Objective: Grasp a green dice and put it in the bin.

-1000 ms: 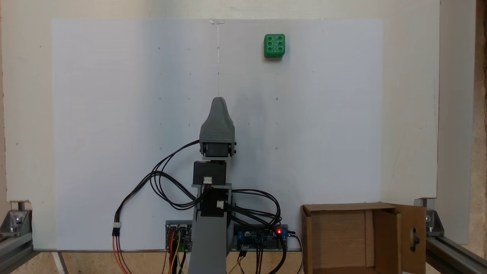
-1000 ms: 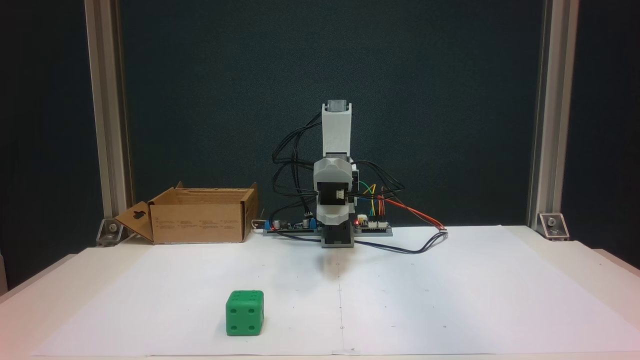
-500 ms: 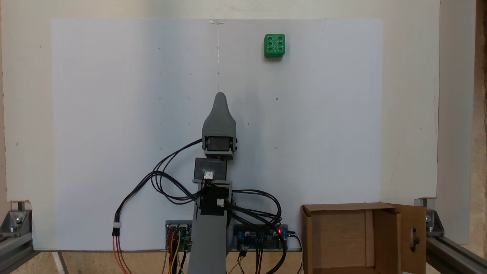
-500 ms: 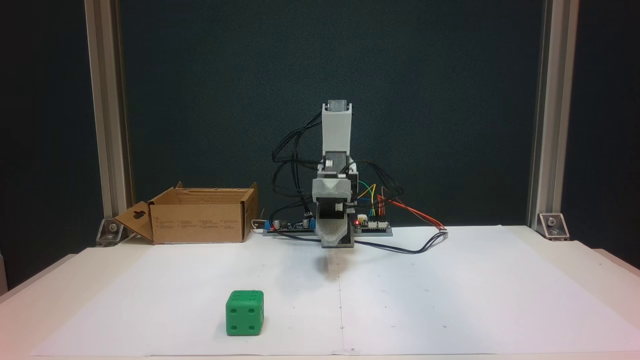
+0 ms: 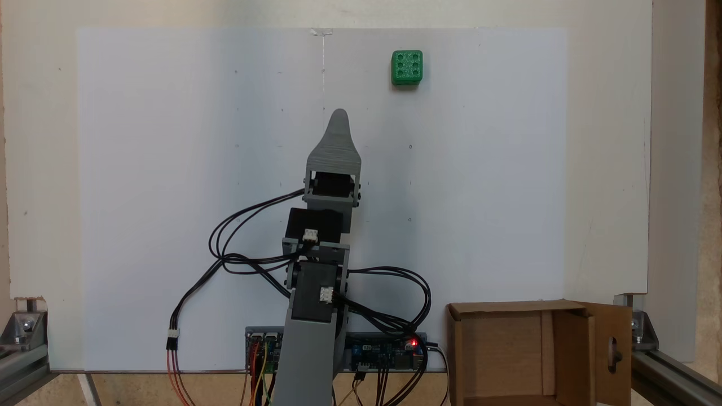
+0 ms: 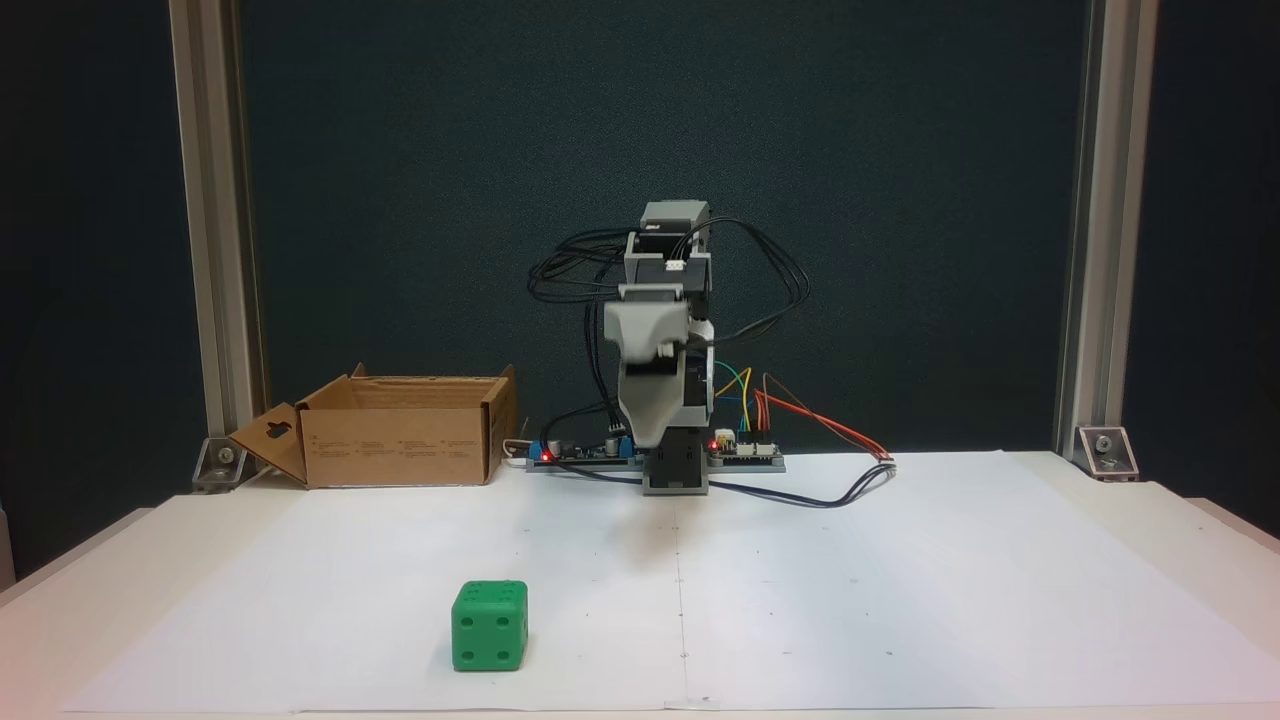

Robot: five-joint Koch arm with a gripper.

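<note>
The green dice (image 5: 406, 67) (image 6: 489, 627) rests on the white paper sheet, at its far right in the top-down fixed view and front left in the front fixed view. My gripper (image 5: 338, 117) (image 6: 646, 436) hangs above the middle of the sheet, well short of the dice and angled slightly toward it. Only one grey pointed jaw shows, the other lying behind it, so I cannot see a gap. Nothing is visibly held. The bin (image 5: 507, 308) (image 6: 400, 442), a brown cardboard box with a keyhole-cut flap, stands beside the arm's base, empty as far as I see.
Controller boards (image 5: 383, 349) (image 6: 745, 452) with loose black and coloured cables (image 5: 237, 259) sit at the arm's base. Aluminium frame posts (image 6: 215, 230) (image 6: 1090, 230) stand at the table's back corners. The white sheet (image 5: 169, 169) covers most of the table.
The arm has reached further out over the sheet and lifted, swinging slightly toward the dice's side. The dice and the bin have stayed put.
</note>
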